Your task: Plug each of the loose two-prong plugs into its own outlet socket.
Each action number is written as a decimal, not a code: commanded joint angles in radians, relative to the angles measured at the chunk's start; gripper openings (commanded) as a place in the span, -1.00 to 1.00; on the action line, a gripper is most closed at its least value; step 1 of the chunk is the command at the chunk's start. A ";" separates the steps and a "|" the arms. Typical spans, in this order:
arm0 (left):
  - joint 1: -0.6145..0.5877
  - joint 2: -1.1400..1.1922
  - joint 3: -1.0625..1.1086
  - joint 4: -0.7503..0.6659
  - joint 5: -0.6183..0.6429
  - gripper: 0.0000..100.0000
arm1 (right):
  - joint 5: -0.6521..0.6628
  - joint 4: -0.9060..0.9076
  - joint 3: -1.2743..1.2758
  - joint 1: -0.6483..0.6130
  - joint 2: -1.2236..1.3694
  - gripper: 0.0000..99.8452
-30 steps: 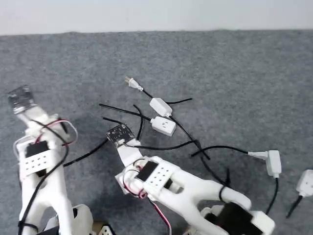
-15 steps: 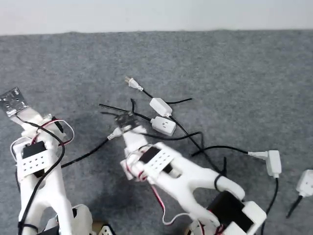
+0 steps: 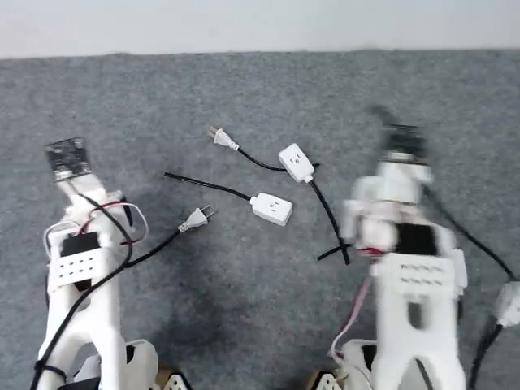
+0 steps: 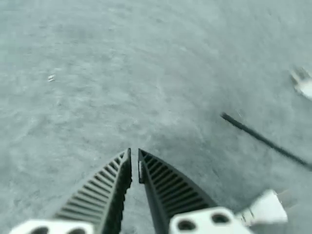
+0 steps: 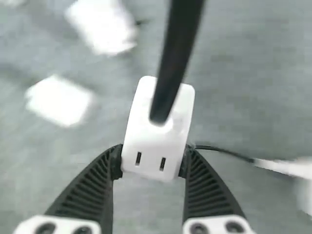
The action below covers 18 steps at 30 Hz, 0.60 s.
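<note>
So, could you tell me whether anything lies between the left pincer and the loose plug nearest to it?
Nothing visible does. Only bare grey carpet separates the left pincer from that plug; a black cord lies farther off, not across that path.

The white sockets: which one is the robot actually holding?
The socket clamped in the right gripper, slots facing its camera, a black cord coming out of its back. Two other sockets lie loose on the grey carpet.
</note>
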 commanded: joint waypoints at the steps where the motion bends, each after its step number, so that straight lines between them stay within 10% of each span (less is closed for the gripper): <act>1: 0.028 -0.020 -0.007 -0.029 -0.032 -0.96 | 0.118 0.004 0.023 0.259 -0.033 -0.98; 10: 0.029 -0.020 -0.005 -0.029 -0.035 -0.96 | 0.318 -0.176 0.078 0.550 0.176 -0.97; 18: 0.046 -0.020 -0.004 -0.029 -0.037 -0.96 | 0.436 -0.077 0.025 0.556 0.243 -0.39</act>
